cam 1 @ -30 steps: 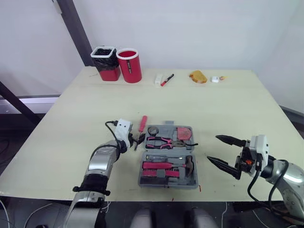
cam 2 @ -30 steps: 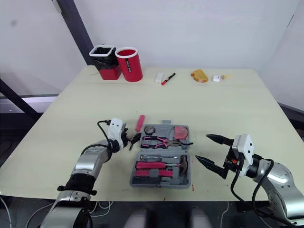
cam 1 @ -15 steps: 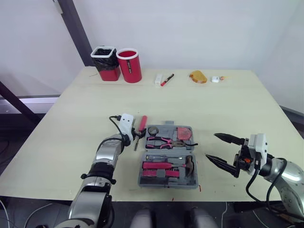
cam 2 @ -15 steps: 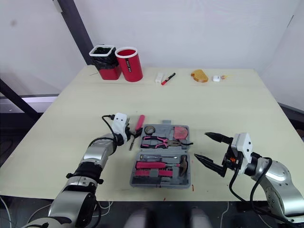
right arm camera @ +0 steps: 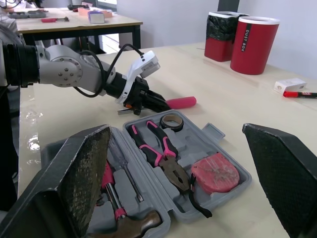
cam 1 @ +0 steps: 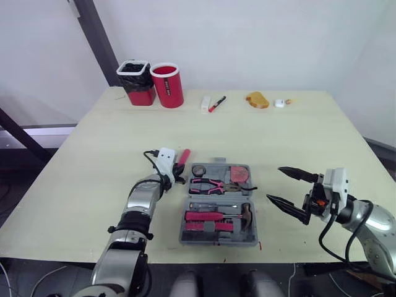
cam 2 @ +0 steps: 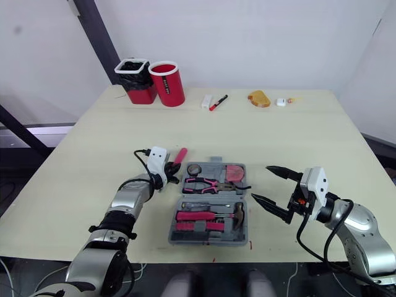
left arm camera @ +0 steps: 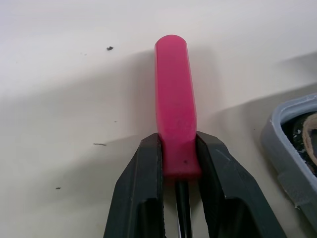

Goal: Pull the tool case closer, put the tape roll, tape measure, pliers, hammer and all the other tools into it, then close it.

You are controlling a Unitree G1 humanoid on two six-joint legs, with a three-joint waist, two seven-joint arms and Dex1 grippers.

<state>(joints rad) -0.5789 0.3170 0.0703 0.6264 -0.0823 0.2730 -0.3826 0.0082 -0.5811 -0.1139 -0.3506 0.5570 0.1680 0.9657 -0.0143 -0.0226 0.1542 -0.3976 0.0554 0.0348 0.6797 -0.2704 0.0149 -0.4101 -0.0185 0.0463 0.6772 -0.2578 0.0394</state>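
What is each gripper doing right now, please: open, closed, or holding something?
Left gripper: closed on the pink-handled screwdriver, gripping the handle near the shaft.
Right gripper: open, holding nothing.

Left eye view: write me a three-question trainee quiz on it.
1. True or false: the right hand is open.
2. The left hand grips which? A wrench, B screwdriver, C saw.
3. Fill in: the tape roll lies in the ____.
Key: 1 true; 2 B; 3 case.
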